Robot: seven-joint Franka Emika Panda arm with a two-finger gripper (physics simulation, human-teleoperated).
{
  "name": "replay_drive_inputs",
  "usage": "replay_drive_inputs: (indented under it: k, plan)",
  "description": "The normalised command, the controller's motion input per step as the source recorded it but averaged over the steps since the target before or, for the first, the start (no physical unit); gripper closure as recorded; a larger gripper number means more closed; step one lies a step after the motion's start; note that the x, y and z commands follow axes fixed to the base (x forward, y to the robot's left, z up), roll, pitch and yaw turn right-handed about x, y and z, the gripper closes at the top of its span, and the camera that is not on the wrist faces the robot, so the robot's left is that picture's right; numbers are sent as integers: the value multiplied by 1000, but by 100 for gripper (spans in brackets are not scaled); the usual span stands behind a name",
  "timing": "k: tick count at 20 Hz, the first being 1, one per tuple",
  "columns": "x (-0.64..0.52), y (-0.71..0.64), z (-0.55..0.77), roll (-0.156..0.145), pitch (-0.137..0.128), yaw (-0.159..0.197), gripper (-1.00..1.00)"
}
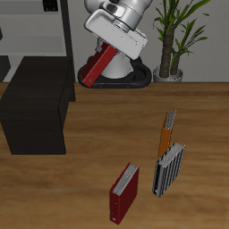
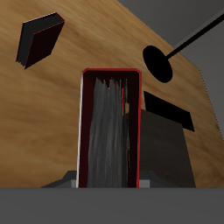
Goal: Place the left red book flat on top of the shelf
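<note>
My gripper (image 1: pixel 105 54) is shut on the left red book (image 1: pixel 95 68), a thin dark-red hardcover. It hangs tilted in the air, close to the robot base and just off the back corner of the shelf (image 1: pixel 34 94), a low matt-black box with a flat top. In the wrist view the left red book (image 2: pixel 108 131) shows its white page edges between red covers, with the shelf (image 2: pixel 164 144) below and beside it. My fingers are on either side of the book.
A second red book (image 1: pixel 123 192) stands near the table's front edge, also seen from the wrist (image 2: pixel 39 40). An orange book (image 1: pixel 167 131) and a grey-black book (image 1: pixel 167 168) stand beside it. A potted plant (image 1: pixel 171 36) and a grey rack (image 1: pixel 45 27) are at the back.
</note>
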Motion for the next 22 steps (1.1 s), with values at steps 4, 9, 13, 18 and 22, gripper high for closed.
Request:
replay_drive_inputs:
  k: [4, 9, 13, 18, 22]
  plan:
    - [52, -346, 397, -113, -65, 5, 100]
    - [16, -346, 371, -93, -52, -23, 100]
    - [59, -462, 160, -100, -18, -6, 100]
    - [115, -436, 13, -95, 25, -15, 100]
    - [85, -354, 28, -80, -5, -5, 100]
